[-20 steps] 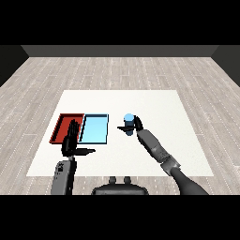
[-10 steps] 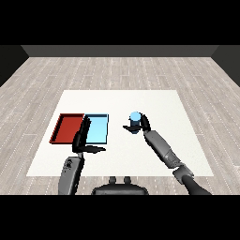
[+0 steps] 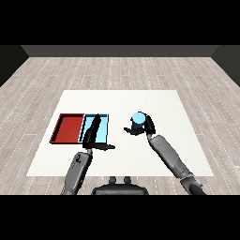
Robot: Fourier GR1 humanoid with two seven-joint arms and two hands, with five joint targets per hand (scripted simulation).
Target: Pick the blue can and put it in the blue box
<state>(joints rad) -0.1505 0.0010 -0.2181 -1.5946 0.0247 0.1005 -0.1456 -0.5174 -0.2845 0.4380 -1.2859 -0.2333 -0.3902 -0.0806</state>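
The blue can [image 3: 138,121] is held upright above the white table, right of the trays. My right hand [image 3: 146,126] is curled round it, fingers behind and thumb pointing left at its base. The light blue tray [image 3: 106,127] lies left of the can, beside the red tray [image 3: 68,128]. My left hand [image 3: 93,134] lies over the blue tray with its fingers straight and pointing away from me, thumb stuck out to the right; it hides the tray's middle and holds nothing.
The white table [image 3: 164,103] stretches behind and right of the can. Wooden floor surrounds the table. Both forearms come in from the lower corners.
My left hand has moved right, from the red tray's edge to over the blue tray. The right hand and can have shifted slightly up and right in the view.
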